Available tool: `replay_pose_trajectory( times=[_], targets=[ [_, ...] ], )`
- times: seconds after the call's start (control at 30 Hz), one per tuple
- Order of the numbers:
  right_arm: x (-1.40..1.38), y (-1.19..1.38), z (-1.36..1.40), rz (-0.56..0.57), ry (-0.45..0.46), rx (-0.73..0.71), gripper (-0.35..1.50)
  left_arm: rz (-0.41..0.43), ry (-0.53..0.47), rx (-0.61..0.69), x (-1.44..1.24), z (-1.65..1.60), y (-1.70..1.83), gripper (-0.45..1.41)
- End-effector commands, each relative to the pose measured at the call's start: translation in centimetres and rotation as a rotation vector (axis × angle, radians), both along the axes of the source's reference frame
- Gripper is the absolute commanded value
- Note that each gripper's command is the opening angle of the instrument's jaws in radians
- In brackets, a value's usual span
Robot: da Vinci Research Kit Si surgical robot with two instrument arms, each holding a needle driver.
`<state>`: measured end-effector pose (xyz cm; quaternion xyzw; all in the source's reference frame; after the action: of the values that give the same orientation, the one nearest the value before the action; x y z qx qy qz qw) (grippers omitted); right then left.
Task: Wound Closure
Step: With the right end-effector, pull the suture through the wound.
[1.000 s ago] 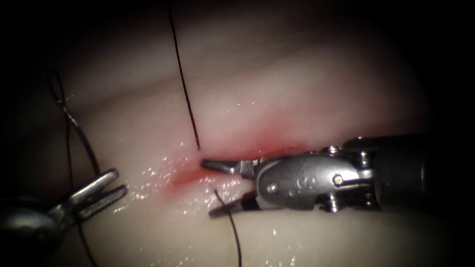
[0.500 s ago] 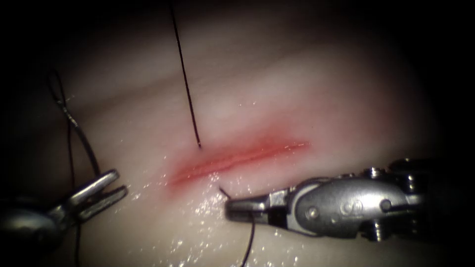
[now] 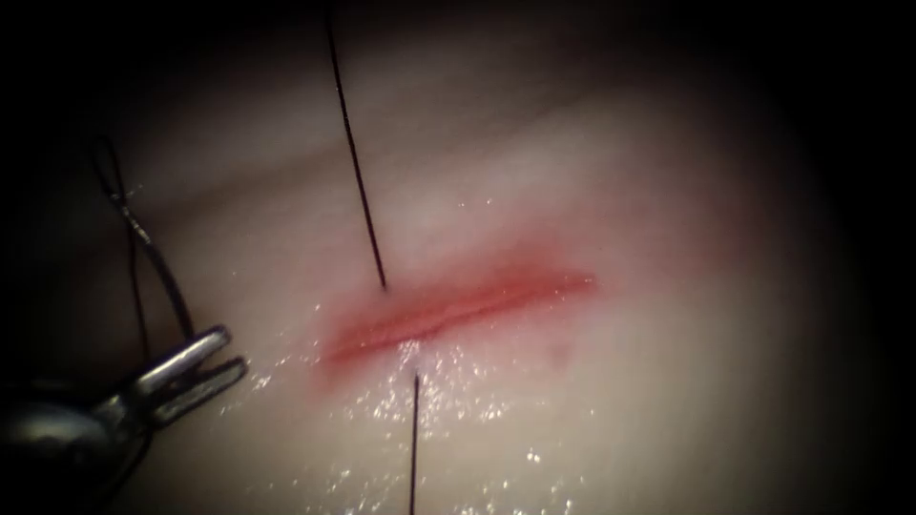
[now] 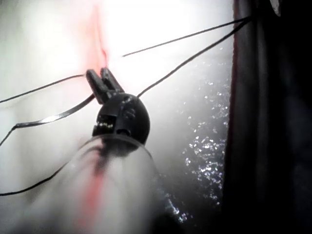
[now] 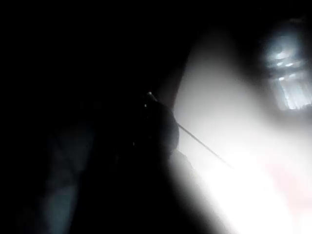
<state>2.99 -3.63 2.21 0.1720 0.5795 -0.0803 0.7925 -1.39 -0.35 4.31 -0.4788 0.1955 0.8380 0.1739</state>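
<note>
The left tool [image 3: 234, 349] sits low on the left of the cut [image 3: 458, 305], well apart from it, with its fingers [image 3: 186, 351] spread and clamped on the curved needle. They point up and to the right, roughly at the cut's left end. The needle runs up from them, with a slack loop of thread [image 3: 143, 238] at its far end.

The cut runs slantwise across the tissue [image 3: 620, 401], rising toward the right, with red fluid [image 3: 534, 284] along it. One strand [image 3: 358, 162] comes down from above and goes into the tissue just above the cut, toward its left half. A second strand [image 3: 414, 448] comes out just below the cut and runs straight down. So both strands lie across the cut, to the right of the left fingers, and the upper one is the nearer of the two.

From the left wrist view the same spread fingers [image 4: 91, 78] face the red line, with thread passing on both sides.

The right tool [image 5: 158, 129] is a dark shape with a thread running off it. The left tool has the needle, so the right tool looks the better placed for the lower strand
</note>
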Motion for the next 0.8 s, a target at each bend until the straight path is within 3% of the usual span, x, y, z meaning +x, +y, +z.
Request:
replay_pose_trajectory(
  times=[0.03,0.1,0.13,0.17,0.27,0.37,0.47,0.67,0.8],
  targets=[
    [0.14,-0.01,-0.03,0.027,0.025,-0.016,-0.35,0.001,-0.001,0.001,-0.05,0.06,-0.02,-0.45],
    [0.14,0.09,-0.03,0.116,0.027,-0.034,0.61,0.001,-0.001,0.001,-0.05,0.06,-0.02,-0.45],
    [0.14,0.16,-0.02,0.167,0.025,-0.039,1.21,0.001,-0.001,0.001,-0.05,0.06,-0.02,-0.45],
    [0.13,0.26,-0.01,0.244,0.007,-0.055,1.38,0.001,-0.001,0.001,-0.05,0.06,-0.02,-0.45],
    [-0.01,0.57,0.04,0.304,-0.009,-0.102,1.45,0.001,-0.001,0.001,-0.05,0.07,-0.02,-0.45],
    [-0.23,1.07,0.21,0.347,-0.013,-0.137,1.46,0.001,-0.001,0.001,-0.05,0.07,-0.02,-0.45],
    [-0.29,1.30,0.42,0.354,-0.019,-0.148,1.46,0.001,-0.001,-0.001,-0.05,0.08,-0.02,-0.45],
    [-0.44,1.50,0.56,0.375,-0.005,-0.140,1.46,0.006,-0.001,-0.001,-0.02,0.11,-0.02,-0.45],
    [-0.89,1.50,0.35,0.363,0.008,-0.125,1.46,0.011,-0.002,0.002,0.07,0.10,0.00,-0.45]
  ],
)
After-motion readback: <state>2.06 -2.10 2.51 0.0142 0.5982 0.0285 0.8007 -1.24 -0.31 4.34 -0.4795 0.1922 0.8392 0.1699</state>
